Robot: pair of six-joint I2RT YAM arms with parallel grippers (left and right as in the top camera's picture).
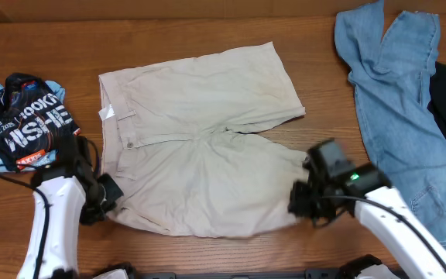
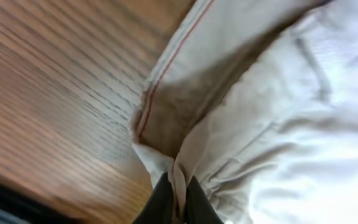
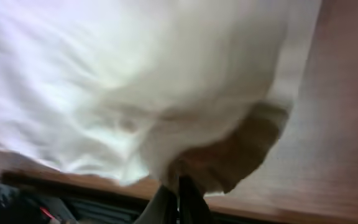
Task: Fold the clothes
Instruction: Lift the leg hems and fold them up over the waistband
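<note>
1. I am working over the table (image 1: 207, 35). The cream shorts (image 1: 200, 139) are lying spread flat at its centre, with the waistband toward the left edge and the legs toward the right edge.
2. I am judging the shorts to be light, soft cotton: limp, not fragile, not slippery, and sagging wherever unsupported. The best holds are the thicker parts, the waistband corners and leg hems, where the stitching gives the jaws something to bite.
3. The light blue jeans (image 1: 397, 93) are lying rumpled along the right edge. The black lettered piece (image 1: 29, 120) is sitting bunched by the left edge. Both are lying apart from the shorts.
4. The left gripper (image 1: 107, 194) is sitting at the waistband's front corner, left of centre near the front edge. Its wrist view is showing the fingers closed on a pinch of cream cloth beside a red-stitched seam.
5. The right gripper (image 1: 300, 200) is sitting at the front leg's hem, right of centre. It is clamping a fold of hem, which appears to be riding slightly off the wood.
</note>
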